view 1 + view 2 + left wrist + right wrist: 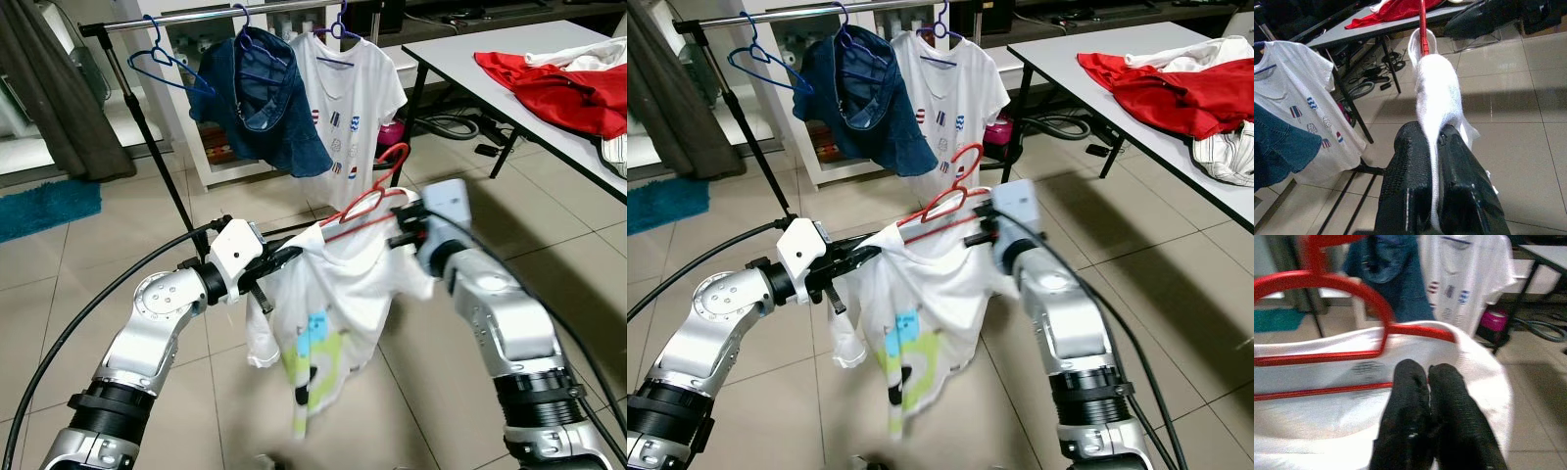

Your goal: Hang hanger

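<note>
A red hanger (375,194) carries a white T-shirt (323,304) with a blue and green print, held up over the floor between my two arms. My left gripper (290,255) is shut on the shirt's left shoulder; in the left wrist view the cloth (1437,93) runs out from between the fingers (1410,161) toward the hanger (1422,29). At the shirt's right shoulder my right gripper (1427,374) is shut on the fabric, just under the hanger's bar (1352,289). The clothes rail (196,17) stands ahead, above and beyond the hook.
On the rail hang an empty blue hanger (162,61), a denim garment (260,98) and a white printed T-shirt (348,98). The rack's black leg (162,162) slants down to the right. A grey table (470,78) with red clothes (568,93) stands to the right.
</note>
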